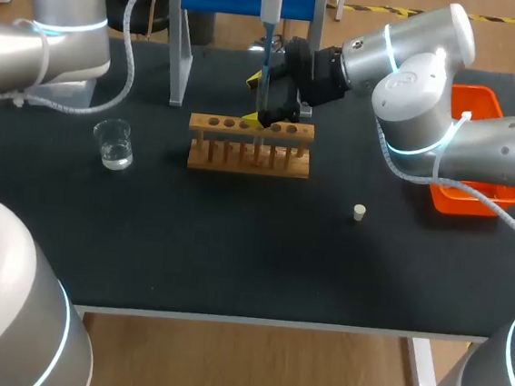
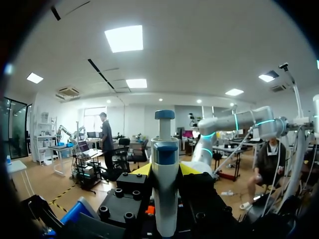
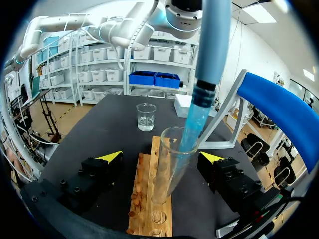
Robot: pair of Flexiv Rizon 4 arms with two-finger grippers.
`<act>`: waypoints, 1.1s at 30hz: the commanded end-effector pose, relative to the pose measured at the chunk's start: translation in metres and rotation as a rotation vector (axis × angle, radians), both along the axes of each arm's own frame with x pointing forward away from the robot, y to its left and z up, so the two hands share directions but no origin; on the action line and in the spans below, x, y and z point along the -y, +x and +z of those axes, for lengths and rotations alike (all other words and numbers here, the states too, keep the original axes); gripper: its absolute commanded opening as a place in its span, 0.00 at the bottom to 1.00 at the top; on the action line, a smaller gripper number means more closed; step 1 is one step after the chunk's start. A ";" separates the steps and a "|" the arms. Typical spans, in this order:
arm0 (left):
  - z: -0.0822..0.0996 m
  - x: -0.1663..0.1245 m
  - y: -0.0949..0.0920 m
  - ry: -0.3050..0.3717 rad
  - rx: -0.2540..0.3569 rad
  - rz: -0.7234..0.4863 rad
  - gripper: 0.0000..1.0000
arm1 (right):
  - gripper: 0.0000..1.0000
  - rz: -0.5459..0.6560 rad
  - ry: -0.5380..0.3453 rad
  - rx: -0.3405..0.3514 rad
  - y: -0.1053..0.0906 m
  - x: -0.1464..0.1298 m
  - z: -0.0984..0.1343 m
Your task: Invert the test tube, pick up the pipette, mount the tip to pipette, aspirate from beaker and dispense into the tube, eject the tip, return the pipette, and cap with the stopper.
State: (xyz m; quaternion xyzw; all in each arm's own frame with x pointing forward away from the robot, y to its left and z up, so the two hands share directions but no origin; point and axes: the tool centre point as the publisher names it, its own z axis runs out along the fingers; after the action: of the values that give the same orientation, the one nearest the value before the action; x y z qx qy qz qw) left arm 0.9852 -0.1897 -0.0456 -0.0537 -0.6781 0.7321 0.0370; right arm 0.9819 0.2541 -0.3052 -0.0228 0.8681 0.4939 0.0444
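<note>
Nearest, right of centre on the black table (image 1: 234, 245), a small stopper (image 1: 359, 212) lying alone. Mid-left, a glass beaker (image 1: 114, 144). At centre, a wooden rack (image 1: 250, 147) holding the test tube (image 3: 162, 184) upright, untouched between the spread fingers of the right gripper (image 3: 160, 157). Above, a blue tip (image 3: 193, 124) dipping into the tube's mouth, its pipette (image 2: 165, 199) clamped by the left gripper (image 2: 165, 169).

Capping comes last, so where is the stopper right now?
In the head view the stopper sits alone on the table, right of the wooden rack and nearer the front edge, left of the orange tray.
</note>
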 end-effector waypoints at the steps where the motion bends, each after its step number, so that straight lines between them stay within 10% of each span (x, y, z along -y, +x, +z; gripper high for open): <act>1: -0.003 0.000 0.000 -0.006 0.004 -0.004 0.00 | 1.00 0.002 -0.002 -0.001 0.000 0.001 0.001; 33: -0.012 0.001 -0.008 0.003 0.023 -0.028 0.00 | 1.00 0.002 -0.002 -0.001 0.000 0.001 0.001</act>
State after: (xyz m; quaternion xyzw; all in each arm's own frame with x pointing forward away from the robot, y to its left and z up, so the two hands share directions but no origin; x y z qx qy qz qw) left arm 0.9756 -0.1912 -0.0581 -0.0702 -0.6792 0.7296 0.0385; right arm 0.9819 0.2540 -0.3052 -0.0228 0.8681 0.4939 0.0444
